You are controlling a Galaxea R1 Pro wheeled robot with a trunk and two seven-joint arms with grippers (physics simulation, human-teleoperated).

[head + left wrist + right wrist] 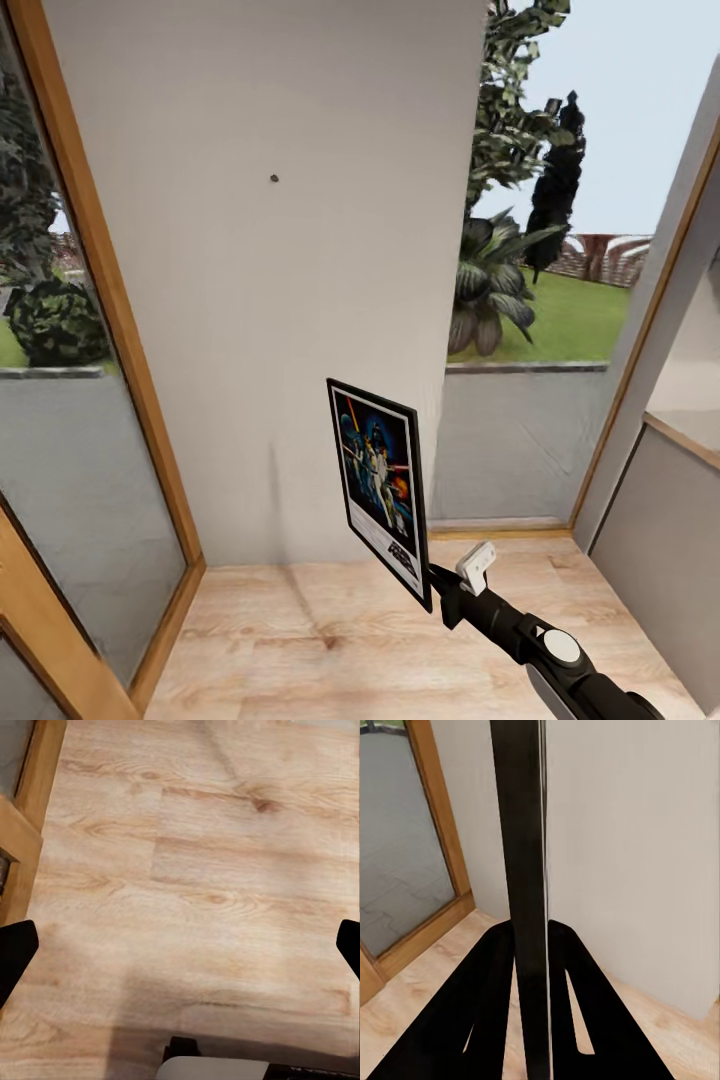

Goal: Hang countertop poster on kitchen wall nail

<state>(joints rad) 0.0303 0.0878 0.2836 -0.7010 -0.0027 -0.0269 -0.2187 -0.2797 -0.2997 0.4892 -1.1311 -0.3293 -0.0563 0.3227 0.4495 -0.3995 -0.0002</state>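
Pale wood-grain plank flooring (340, 640) runs up to a plain light-grey wall panel (270, 300) that stands between two tall glazed openings with warm wooden frames (110, 300). Beyond the glass are dark leafy shrubs, a broad-leaved plant (492, 290), green lawn and a low grey ledge. High on the wall sits the wall nail (274, 179), a tiny dark round dot, with bare smooth wall all around it.

Well below the nail and a little to its right, the poster (380, 485), a tall rectangle with a thin black frame, white border, dark blue artwork and a black title at the bottom, is held up in the air in front of the wall, turned at an angle and tilted. The right gripper (438, 582), black and on a black arm with a white clip-like part and a round white cap, grips it at the lower corner. In the right wrist view the poster (523, 870) is seen edge-on as a flat dark strip, and the two black slotted fingers (480, 1012) press against it from either side.

In the left wrist view the left gripper (180, 945) has its black fingertips (15, 956) spread wide at opposite edges over bare flooring (195, 855), holding nothing
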